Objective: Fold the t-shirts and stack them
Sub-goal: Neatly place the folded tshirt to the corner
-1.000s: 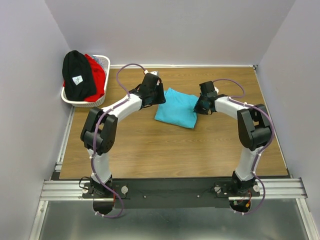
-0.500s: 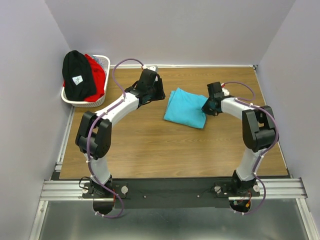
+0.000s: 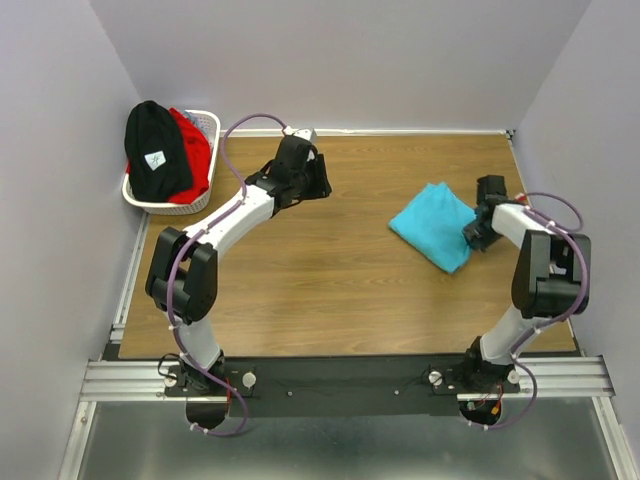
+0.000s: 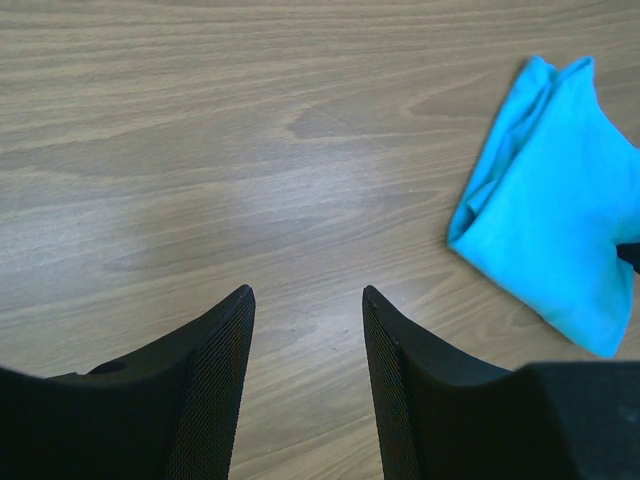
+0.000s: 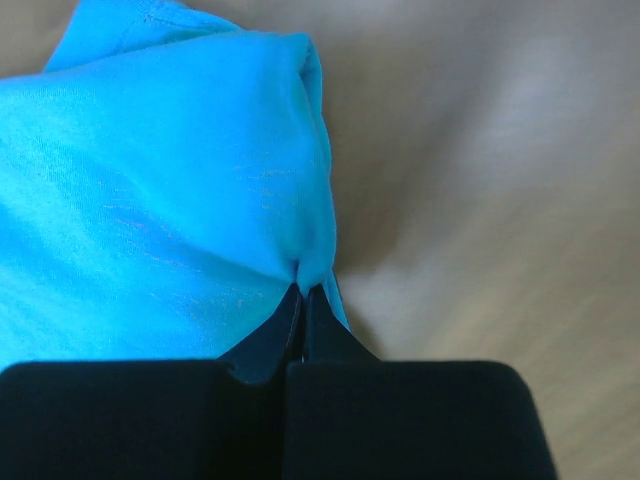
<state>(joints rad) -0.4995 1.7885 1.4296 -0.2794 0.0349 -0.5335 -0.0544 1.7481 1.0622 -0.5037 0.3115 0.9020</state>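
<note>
The folded turquoise t-shirt (image 3: 432,224) lies on the wooden table at the right; it also shows in the left wrist view (image 4: 550,240) and fills the left half of the right wrist view (image 5: 160,190). My right gripper (image 3: 474,232) is shut on the shirt's right edge (image 5: 305,290). My left gripper (image 3: 322,188) is open and empty over bare wood at the back centre (image 4: 305,300), well left of the shirt. The black t-shirt (image 3: 155,150) with a small white label and the red t-shirt (image 3: 193,150) lie piled in the white basket (image 3: 207,120).
The white lattice basket stands at the table's back left corner, against the left wall. Grey walls close the table on three sides. A metal rail (image 3: 340,378) runs along the near edge at the arm bases.
My right gripper has dragged the turquoise shirt from the table's centre to the right side. My left gripper stays at the back centre, open.
</note>
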